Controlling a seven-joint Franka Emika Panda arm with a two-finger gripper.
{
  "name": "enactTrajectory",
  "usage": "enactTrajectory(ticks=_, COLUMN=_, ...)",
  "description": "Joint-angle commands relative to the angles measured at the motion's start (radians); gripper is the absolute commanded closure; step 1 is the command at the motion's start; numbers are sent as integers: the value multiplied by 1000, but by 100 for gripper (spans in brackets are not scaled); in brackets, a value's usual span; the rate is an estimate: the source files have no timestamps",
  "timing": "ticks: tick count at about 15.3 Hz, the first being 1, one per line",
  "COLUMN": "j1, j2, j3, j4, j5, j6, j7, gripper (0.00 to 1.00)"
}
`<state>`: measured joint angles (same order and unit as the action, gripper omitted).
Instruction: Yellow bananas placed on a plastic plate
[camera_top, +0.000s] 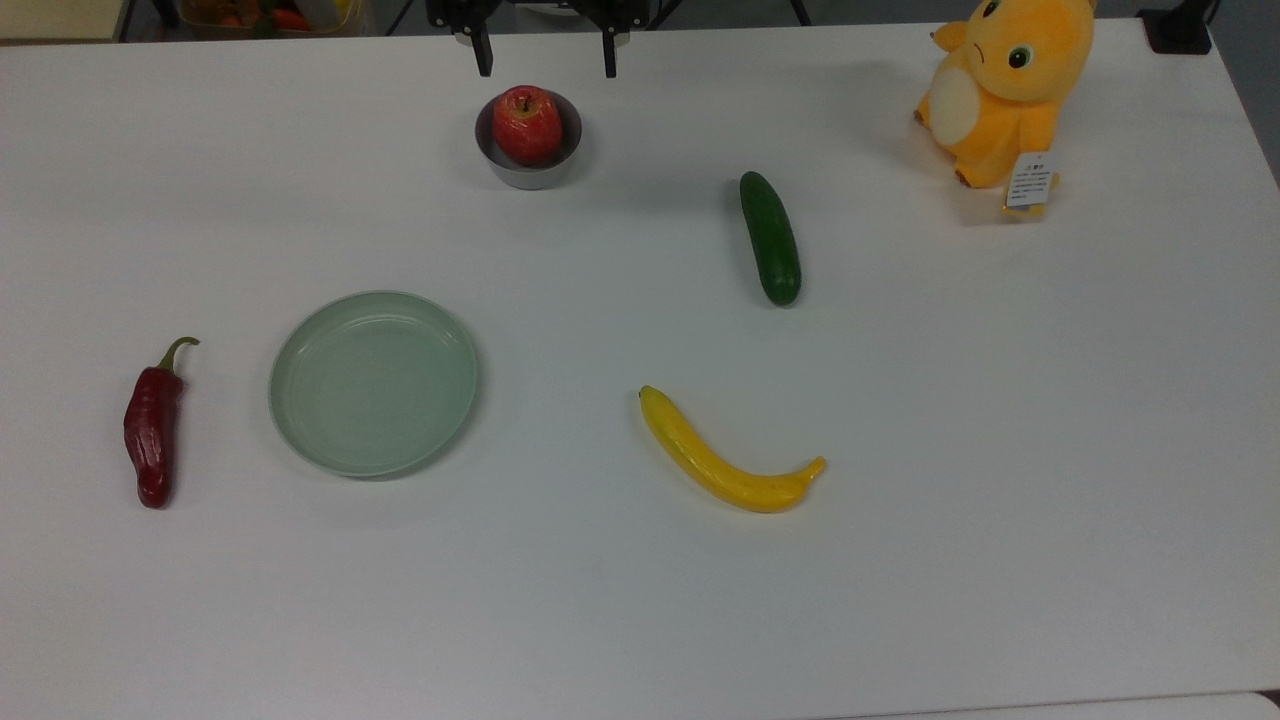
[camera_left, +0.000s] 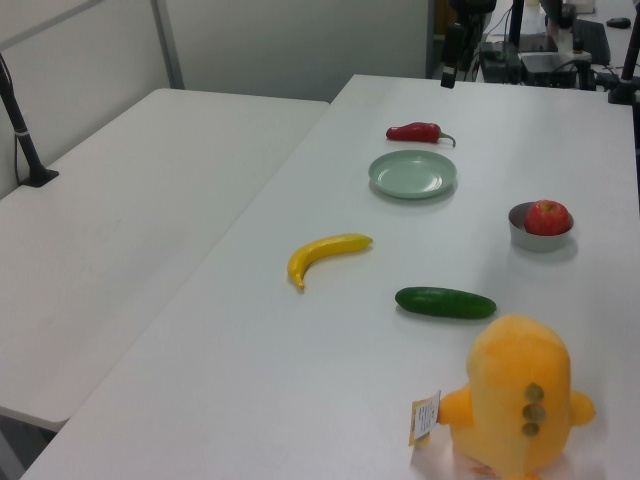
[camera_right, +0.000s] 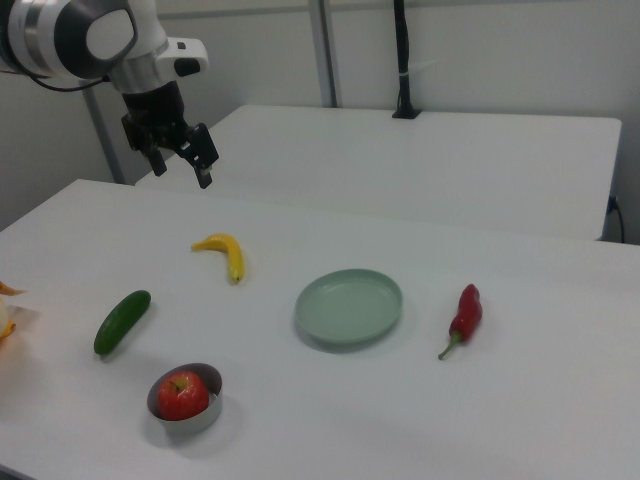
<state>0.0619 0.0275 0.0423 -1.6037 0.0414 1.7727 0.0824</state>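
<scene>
1. A white table (camera_top: 1000, 450) carries a spread of play food, with the robot's gripper (camera_top: 546, 62) hanging at the far edge in the top view, its two dark fingers (camera_top: 483, 50) set wide apart and holding nothing.
2. The yellow banana (camera_top: 725, 460) lies flat on the bare table, its curve opening toward the far side in the top view and its tapered stem tip pointing to the top view's right.
3. The pale mint-green plastic plate (camera_top: 300, 440) sits well apart from the banana, toward the top view's left, and nothing lies in it.
4. A dark red chili pepper (camera_top: 152, 430) lies near the plate's other side, at the top view's left, green stem curling away from the camera.
5. A red apple (camera_top: 527, 124) fills a small grey bowl (camera_top: 530, 178) just below the gripper in the top view.
6. A dark green cucumber (camera_top: 769, 238) lies straight between the bowl and an orange plush toy (camera_top: 1005, 85), which sits at the top view's upper right with a paper tag at its foot.
7. In the right view, the gripper (camera_right: 180, 162) hovers in the air above the table's far side, clear of every item, with the banana (camera_right: 228, 252) on the table below it.
</scene>
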Motion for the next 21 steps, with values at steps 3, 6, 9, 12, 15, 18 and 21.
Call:
enactTrajectory(ticks=3, j1=16, j2=-11, j3=-9, j4=-18, j5=9, j6=-7, j7=-21, gripper=0)
enactTrajectory(ticks=6, j1=18, j2=-11, j3=-9, j4=-18, j5=9, j6=-7, j7=-33, gripper=0)
enactTrajectory(ticks=9, j1=16, j2=-11, j3=-9, j4=-22, j5=9, j6=-9, j7=-45, gripper=0)
enactTrajectory(ticks=12, j1=13, j2=-11, j3=-9, j4=-24, j5=9, j6=-19, j7=-166, gripper=0)
enactTrajectory(ticks=15, j1=7, j2=-8, j3=-10, j4=-36, j5=9, j6=-18, j7=-303, gripper=0)
enactTrajectory(ticks=18, j1=15, j2=6, j3=-9, j4=-39, j5=3, j6=-15, j7=-363, gripper=0)
enactTrajectory(ticks=21, j1=16, j2=26, j3=-2, j4=-50, j5=9, j6=5, j7=-372, gripper=0)
